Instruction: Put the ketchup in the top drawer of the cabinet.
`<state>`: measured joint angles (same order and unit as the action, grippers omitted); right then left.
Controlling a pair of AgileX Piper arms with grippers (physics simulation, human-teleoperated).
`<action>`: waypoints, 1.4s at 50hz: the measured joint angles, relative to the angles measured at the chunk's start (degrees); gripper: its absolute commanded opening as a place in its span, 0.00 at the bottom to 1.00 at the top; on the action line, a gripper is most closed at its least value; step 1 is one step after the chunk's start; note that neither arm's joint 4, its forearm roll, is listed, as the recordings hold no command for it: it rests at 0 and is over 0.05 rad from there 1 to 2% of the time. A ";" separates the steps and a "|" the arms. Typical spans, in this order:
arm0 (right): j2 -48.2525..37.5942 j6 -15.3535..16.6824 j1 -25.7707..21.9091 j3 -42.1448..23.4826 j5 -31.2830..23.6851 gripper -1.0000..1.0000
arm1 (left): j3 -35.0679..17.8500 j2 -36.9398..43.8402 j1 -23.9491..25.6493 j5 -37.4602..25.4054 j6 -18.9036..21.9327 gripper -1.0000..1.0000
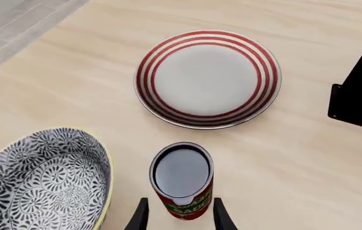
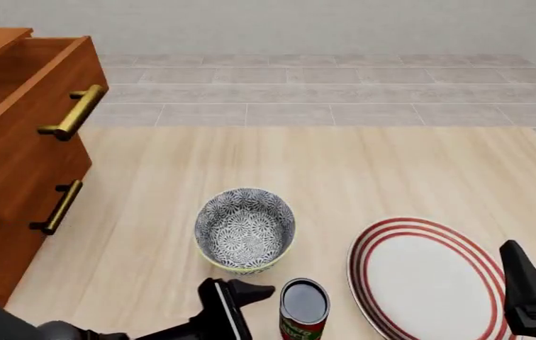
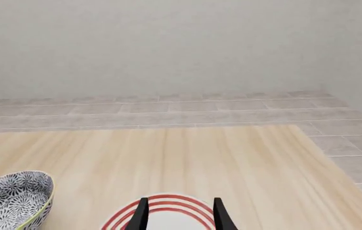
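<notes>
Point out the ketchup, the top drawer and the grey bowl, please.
ketchup [image 1: 182,171]: left wrist view, on its dark top.
top drawer [image 2: 36,85]: front view, on its wooden front.
grey bowl [image 2: 244,228]: front view, on its patterned inside.

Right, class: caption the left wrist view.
Left pincer open astride the ketchup, between patterned bowl and striped plate.

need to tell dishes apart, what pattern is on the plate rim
Concentric red rings around a plain pale centre on the plate; clearest in the left wrist view.

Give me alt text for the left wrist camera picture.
The left gripper has its fingers open on either side of the upright ketchup on a wooden table, a patterned bowl beside it and a red-striped plate beyond.
</notes>
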<state>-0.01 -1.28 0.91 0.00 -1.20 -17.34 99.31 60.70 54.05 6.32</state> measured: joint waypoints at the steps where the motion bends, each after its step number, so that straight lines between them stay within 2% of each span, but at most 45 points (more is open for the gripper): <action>1: 0.00 -0.01 -0.01 0.00 0.00 1.00 | -0.12 0.23 -0.01 0.06 -0.02 1.00; 27: 0.00 0.02 -0.14 0.00 -0.17 1.00 | -3.53 5.18 -0.26 0.79 -0.32 1.00; 53: -0.01 0.39 -0.38 0.00 -0.51 1.00 | -4.65 4.56 0.24 -0.09 -0.48 1.00; 54: -0.01 0.41 -0.39 0.00 -0.51 1.00 | -4.63 4.43 0.25 -0.14 -0.48 0.00; 70: -0.01 0.61 -0.37 0.00 -0.68 1.00 | -3.83 0.72 0.63 -1.99 -0.55 0.00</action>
<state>-0.02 -0.67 0.54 0.00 -1.88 -21.17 100.04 61.33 52.07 5.77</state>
